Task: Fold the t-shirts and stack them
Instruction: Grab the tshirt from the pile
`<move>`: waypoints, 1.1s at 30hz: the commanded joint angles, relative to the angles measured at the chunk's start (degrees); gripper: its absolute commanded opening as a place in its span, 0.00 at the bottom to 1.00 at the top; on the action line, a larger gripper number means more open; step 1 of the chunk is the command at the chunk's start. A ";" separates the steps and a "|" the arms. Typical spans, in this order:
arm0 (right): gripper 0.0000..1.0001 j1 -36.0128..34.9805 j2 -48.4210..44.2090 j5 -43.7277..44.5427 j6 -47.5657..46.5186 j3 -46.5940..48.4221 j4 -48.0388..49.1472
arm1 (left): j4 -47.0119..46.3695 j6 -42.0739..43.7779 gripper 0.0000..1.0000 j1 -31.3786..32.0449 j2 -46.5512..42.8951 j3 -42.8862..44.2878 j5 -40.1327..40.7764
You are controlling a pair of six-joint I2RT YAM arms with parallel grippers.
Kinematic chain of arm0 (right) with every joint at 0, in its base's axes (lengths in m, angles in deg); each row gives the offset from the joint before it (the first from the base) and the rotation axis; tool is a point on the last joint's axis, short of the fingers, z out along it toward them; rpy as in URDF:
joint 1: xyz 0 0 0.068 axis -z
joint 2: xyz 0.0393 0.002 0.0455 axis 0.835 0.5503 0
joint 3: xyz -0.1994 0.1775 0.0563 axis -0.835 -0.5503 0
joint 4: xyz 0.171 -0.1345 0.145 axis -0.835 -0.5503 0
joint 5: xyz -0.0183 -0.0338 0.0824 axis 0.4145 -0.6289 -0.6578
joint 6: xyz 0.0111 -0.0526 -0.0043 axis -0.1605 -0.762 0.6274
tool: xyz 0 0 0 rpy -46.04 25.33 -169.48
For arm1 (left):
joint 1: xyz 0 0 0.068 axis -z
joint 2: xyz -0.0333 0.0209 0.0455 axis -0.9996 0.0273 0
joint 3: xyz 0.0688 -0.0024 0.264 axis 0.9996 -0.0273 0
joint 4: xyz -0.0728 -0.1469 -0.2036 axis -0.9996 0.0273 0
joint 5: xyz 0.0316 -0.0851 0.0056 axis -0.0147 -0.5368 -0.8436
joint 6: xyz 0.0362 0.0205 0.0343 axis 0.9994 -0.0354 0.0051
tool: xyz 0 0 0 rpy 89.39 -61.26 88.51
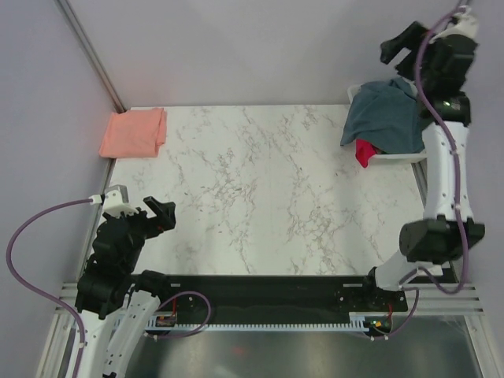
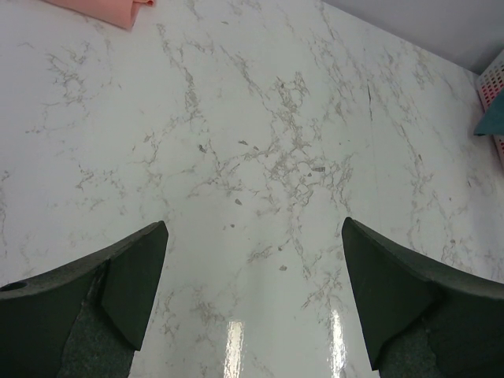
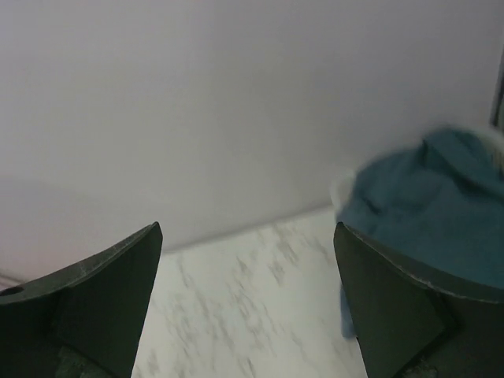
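From above, the salmon-pink t-shirt [image 1: 132,132] lies folded flat at the far left corner of the worktop [image 1: 268,189], which I take as the base of the stack. The slate-blue t-shirt [image 1: 386,118] is heaped in the basket [image 1: 398,159] at the far right, hanging over its rim, with a red garment [image 1: 364,151] poking out beneath. My right fingers [image 1: 396,43] hang raised beside that heap, probably to come down on the blue cloth. My left fingers [image 1: 163,211] wait raised at the near left, out of the way.

My left wrist view shows my left fingers [image 2: 130,283] spread wide over bare marble with nothing between them. It catches only an edge of the pink shirt [image 2: 110,8].

My right wrist view shows my right fingers [image 3: 102,307] apart and empty, facing the wall [image 3: 197,102]. The blue shirt [image 3: 425,205] sits off to the right, not between them
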 commanded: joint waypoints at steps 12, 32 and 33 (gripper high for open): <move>0.98 -19.75 28.61 34.99 -6.03 2.67 -27.12 | -1.45 -1.69 1.00 -0.44 -1.47 -0.27 1.46; 0.98 -19.06 37.32 42.64 5.24 -9.82 -9.72 | -1.45 -1.69 1.00 -0.35 -1.20 -0.18 1.64; 0.98 -18.88 38.71 43.08 5.24 -9.12 -9.71 | -1.45 -1.69 1.00 -0.35 -1.20 -0.18 1.64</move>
